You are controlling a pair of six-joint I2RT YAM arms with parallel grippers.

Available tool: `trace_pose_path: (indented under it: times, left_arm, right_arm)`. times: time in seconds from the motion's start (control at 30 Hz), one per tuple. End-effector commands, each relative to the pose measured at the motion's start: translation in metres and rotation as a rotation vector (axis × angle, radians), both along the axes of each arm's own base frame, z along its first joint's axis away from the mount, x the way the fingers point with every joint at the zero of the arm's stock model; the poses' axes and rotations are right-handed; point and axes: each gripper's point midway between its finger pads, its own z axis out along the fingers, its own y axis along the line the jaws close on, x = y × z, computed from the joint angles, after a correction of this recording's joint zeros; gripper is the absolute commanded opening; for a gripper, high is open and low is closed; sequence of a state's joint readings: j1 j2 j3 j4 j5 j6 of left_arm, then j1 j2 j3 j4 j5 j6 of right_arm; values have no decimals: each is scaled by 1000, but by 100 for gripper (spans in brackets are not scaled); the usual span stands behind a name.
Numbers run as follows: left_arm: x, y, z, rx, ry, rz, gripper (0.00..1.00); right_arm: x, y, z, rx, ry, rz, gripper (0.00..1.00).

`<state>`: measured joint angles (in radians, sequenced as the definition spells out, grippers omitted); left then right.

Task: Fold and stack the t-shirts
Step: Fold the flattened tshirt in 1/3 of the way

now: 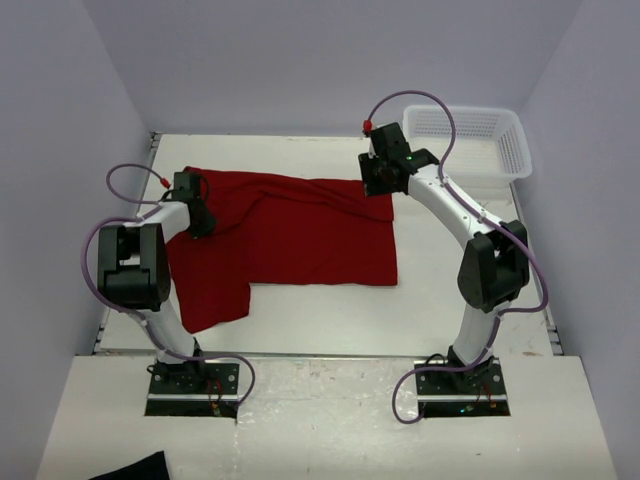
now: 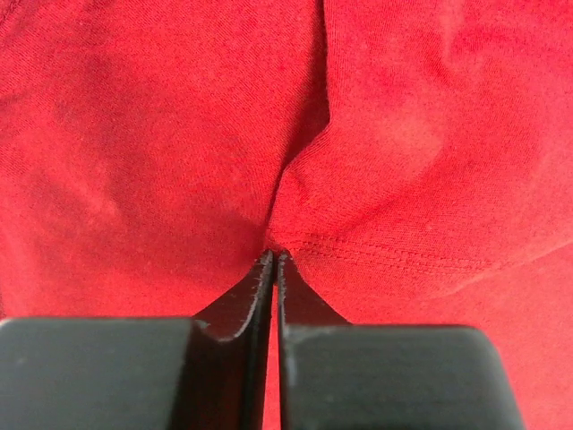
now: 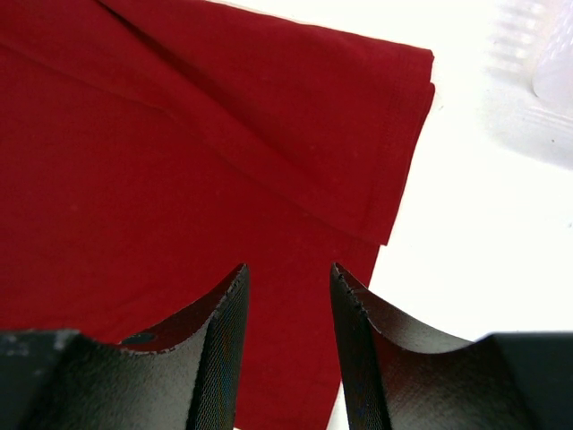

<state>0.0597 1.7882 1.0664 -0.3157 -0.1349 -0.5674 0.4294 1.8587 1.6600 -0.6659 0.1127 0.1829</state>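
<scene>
- On the table (image 1: pixel 450 300), from the left edge to just past the middle: t-shirt (image 1: pixel 300 235), dark red, lying flat and partly folded.
- Stretches left to right, long axis parallel to the far edge; right end straight and square to that edge.
- Sends one flap down toward the near edge at the left end, so the outline makes an L.
- Carries a folded-over layer along the far side, its doubled edge ending at the far right corner of the cloth.
- Cannot tell which end holds the neck.
- Left gripper (image 2: pixel 274 260): down on the shirt's left part, near the far left corner of the cloth; fingers pressed together on a pinch of t-shirt, creases running into the tips.
- Right gripper (image 3: pixel 288 269): above the shirt's far right corner, fingers apart, gripping nothing.
- At the table's far right corner: white mesh basket (image 1: pixel 515 135), only a little apart from the shirt.
- On the near ledge, left corner: black scrap (image 1: pixel 135 470).
</scene>
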Motion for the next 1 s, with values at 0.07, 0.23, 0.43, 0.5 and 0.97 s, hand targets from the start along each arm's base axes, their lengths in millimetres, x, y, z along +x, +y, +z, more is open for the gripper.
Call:
trace_pose_path:
  times: [0.07, 0.23, 0.43, 0.5, 0.97]
  left_arm:
    - [4, 8, 13, 22, -50, 34, 0]
    - [0, 12, 36, 39, -104, 60, 0]
    - [-4, 19, 74, 71, -182, 101, 0]
    - [-6, 20, 83, 80, -192, 107, 0]
    - [-21, 38, 99, 148, -201, 194, 0]
  right_arm:
    - [0, 2, 15, 7, -37, 1, 43]
    - [0, 3, 11, 0, -25, 3, 43]
    - [-1, 6, 14, 4, -29, 12, 43]
    - [-1, 7, 15, 5, -31, 12, 43]
    - [0, 10, 12, -5, -25, 22, 43]
